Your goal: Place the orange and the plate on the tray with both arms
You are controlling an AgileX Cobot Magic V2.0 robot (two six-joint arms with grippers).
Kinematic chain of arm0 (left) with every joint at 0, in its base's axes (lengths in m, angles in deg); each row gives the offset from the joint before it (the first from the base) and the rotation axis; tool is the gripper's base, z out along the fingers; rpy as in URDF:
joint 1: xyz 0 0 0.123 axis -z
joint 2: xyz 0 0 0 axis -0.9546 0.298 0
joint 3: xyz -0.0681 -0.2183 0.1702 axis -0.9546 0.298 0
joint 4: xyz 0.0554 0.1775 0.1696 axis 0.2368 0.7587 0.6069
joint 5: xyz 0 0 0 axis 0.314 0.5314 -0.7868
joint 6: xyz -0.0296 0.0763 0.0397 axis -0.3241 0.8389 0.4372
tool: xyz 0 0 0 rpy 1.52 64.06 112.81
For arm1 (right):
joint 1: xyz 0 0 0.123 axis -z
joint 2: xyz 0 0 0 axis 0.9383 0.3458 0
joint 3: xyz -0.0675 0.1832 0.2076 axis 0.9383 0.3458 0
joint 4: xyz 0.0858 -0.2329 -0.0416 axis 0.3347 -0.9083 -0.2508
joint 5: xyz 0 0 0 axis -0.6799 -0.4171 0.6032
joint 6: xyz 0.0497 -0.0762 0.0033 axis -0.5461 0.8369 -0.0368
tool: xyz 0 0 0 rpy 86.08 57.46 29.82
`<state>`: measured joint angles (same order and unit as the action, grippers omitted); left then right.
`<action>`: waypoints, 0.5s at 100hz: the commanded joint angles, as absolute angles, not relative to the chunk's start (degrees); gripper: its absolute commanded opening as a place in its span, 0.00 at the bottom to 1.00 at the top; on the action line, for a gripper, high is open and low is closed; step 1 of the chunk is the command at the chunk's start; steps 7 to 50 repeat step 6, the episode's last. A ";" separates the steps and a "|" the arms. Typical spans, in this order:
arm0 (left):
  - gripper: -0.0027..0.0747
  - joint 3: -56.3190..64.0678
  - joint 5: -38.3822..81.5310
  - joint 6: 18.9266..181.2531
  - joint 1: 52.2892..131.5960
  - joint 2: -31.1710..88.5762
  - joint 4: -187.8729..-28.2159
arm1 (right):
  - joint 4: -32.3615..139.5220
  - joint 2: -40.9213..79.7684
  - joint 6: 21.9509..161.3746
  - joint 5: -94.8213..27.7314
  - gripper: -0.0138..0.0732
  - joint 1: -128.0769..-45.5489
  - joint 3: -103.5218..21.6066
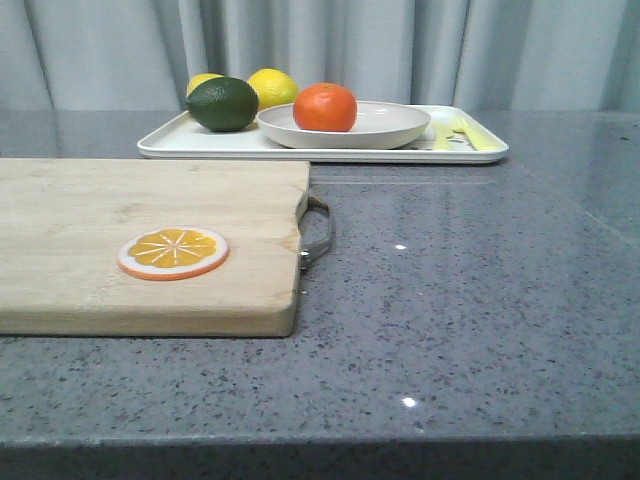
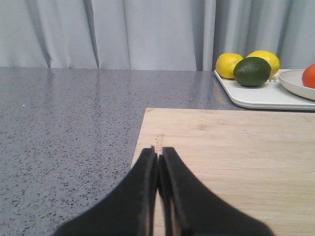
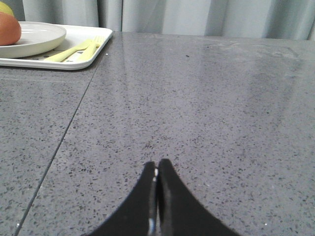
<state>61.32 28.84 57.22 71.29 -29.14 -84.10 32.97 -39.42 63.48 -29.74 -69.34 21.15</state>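
Observation:
The orange (image 1: 325,107) sits in the beige plate (image 1: 390,128), and the plate rests on the long white tray (image 1: 170,142) at the back of the table. The left wrist view shows the tray (image 2: 256,98), the plate's rim (image 2: 295,83) and the orange's edge (image 2: 310,76). The right wrist view shows the tray (image 3: 74,61), the plate (image 3: 34,39) and the orange (image 3: 9,29). My left gripper (image 2: 158,153) is shut and empty, low over the wooden cutting board. My right gripper (image 3: 157,164) is shut and empty over bare grey table. Neither gripper shows in the front view.
A dark green lime (image 1: 222,103) and two yellow lemons (image 1: 272,88) lie on the tray's left end. A yellow fork (image 3: 76,49) lies at the tray's right end. A wooden cutting board (image 1: 100,210) with a metal handle (image 1: 318,232) carries a flat orange slice disc (image 1: 173,252).

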 commanded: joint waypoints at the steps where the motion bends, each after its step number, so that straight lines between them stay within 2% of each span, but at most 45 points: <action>1: 0.01 61.87 32.83 56.69 71.30 -31.02 -84.19 | 33.02 -40.39 63.42 -25.80 0.08 -69.00 19.83; 50: 0.01 61.87 32.83 56.69 71.30 -31.02 -84.19 | 33.02 -40.39 63.42 -25.80 0.08 -69.00 19.83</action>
